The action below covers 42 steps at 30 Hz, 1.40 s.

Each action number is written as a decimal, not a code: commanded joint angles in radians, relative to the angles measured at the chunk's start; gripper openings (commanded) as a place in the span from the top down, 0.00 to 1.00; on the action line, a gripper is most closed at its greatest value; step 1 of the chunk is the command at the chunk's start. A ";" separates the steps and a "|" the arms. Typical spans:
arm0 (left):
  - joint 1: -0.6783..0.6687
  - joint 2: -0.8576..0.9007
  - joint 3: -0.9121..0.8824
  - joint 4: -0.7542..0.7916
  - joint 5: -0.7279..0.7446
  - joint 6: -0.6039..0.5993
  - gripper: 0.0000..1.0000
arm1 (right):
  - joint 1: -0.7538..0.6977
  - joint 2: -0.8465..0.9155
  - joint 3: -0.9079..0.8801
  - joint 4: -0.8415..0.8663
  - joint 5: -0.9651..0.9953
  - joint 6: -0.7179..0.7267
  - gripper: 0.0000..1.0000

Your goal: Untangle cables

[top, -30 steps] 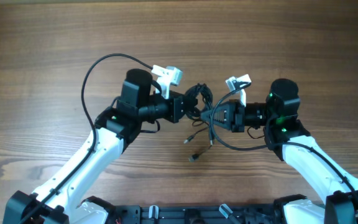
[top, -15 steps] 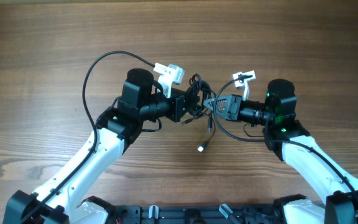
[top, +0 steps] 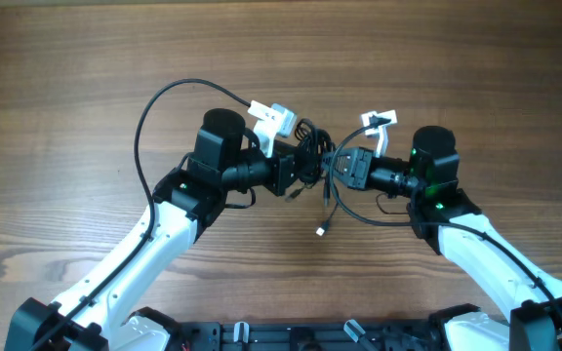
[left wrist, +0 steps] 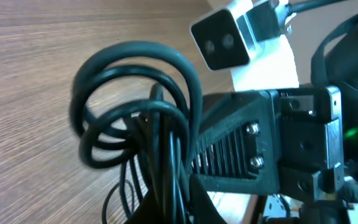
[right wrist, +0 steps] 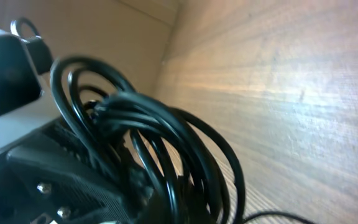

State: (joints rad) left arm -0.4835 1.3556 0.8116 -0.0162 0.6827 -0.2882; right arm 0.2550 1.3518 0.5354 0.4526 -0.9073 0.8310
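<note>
Brown wood-grain worktop [top: 57, 224] lay beneath both arms. One silvery plug end [top: 319, 231] hung nearest. Above it, the cables [top: 310, 151] sat bunched between the left end effector [top: 299, 174] and the right end effector [top: 333, 167], each clenched on them. A second earlier, the right one had stood farther from the left.

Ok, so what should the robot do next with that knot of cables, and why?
Probably pull the two sets of jaws slowly apart. Both look shut on the bunched cables, close together; the loops are coiled tight and two plug ends hang free, so gentle tension might draw a loop loose.
</note>
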 commanded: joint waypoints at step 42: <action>-0.141 -0.011 0.007 -0.122 -0.423 0.416 0.96 | -0.174 -0.001 0.013 -0.003 -0.226 -0.125 0.36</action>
State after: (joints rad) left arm -0.6216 1.3483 0.8124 -0.1493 0.2989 0.1032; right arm 0.0799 1.3556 0.5358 0.4530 -1.2984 0.7105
